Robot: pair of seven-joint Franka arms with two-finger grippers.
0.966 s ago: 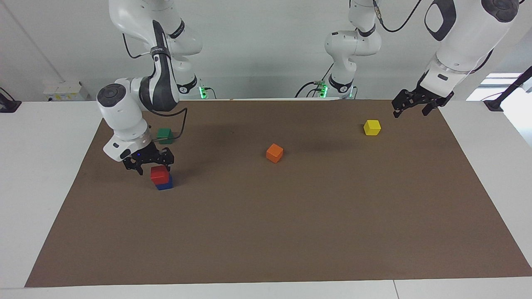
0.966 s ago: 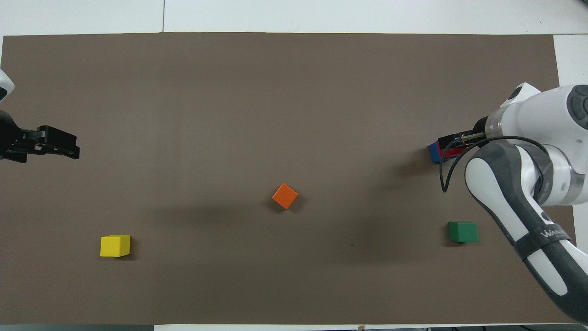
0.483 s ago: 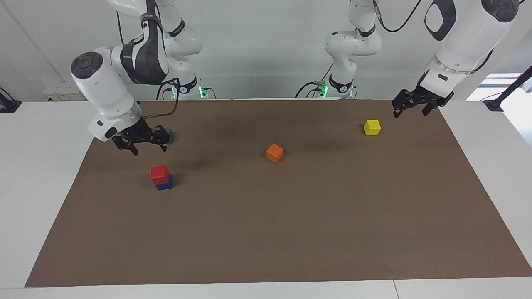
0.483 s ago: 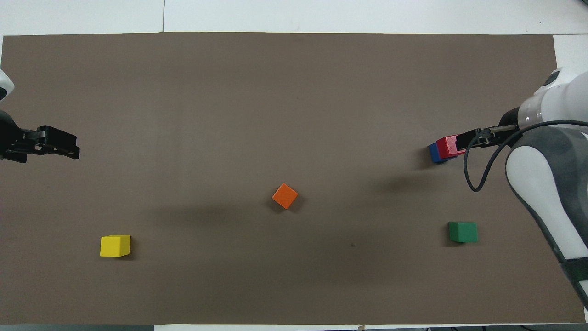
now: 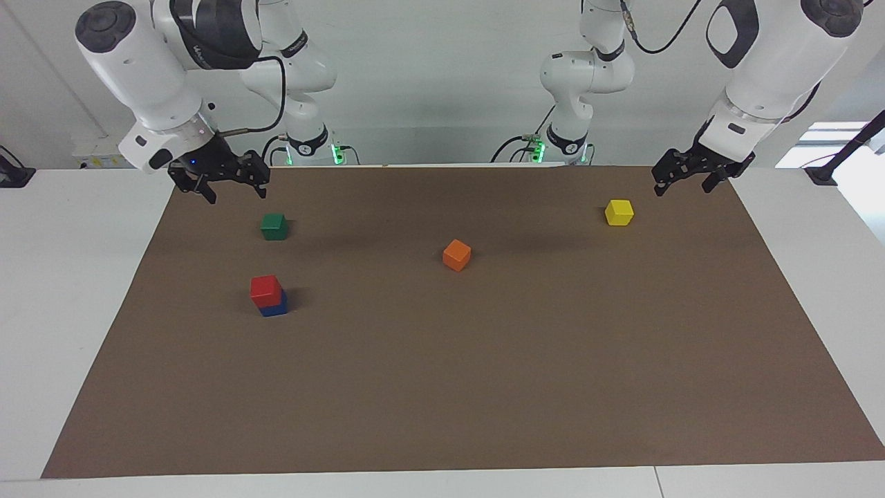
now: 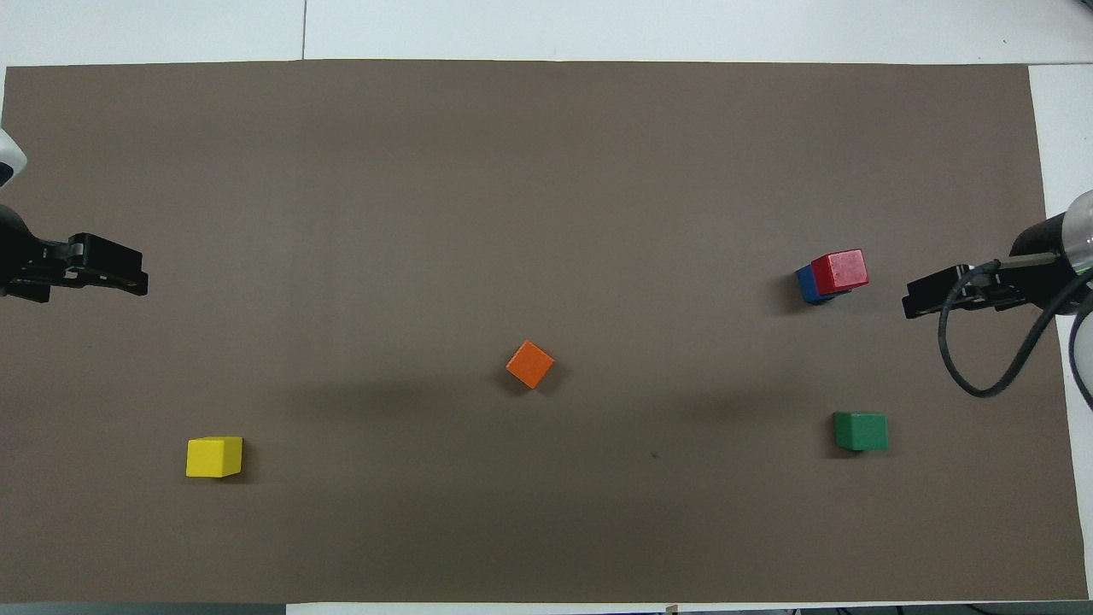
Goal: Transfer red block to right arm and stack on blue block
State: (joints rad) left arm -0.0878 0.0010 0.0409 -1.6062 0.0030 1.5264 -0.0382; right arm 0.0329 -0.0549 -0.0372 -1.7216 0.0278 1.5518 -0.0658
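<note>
Facing view, stack: red block (image 5: 265,290) sits on blue block (image 5: 275,306), left of frame.
Right gripper (image 5: 220,181): upper left, fingers spread, empty.
Left gripper (image 5: 691,176): upper right, open, empty, waiting.
Tip: retreat upward, clear of stack.

**Inspector:** Any legible text, labels, brands, numbers or signs on the blocks, the mat or the table?

**Assistant:** None. The only lettering is a small white mark on a dark band of the right arm (image 5: 207,41), and it cannot be read.

**Inspector:** So nothing readable to record?

**Assistant:** Correct, nothing readable in either view.
</note>
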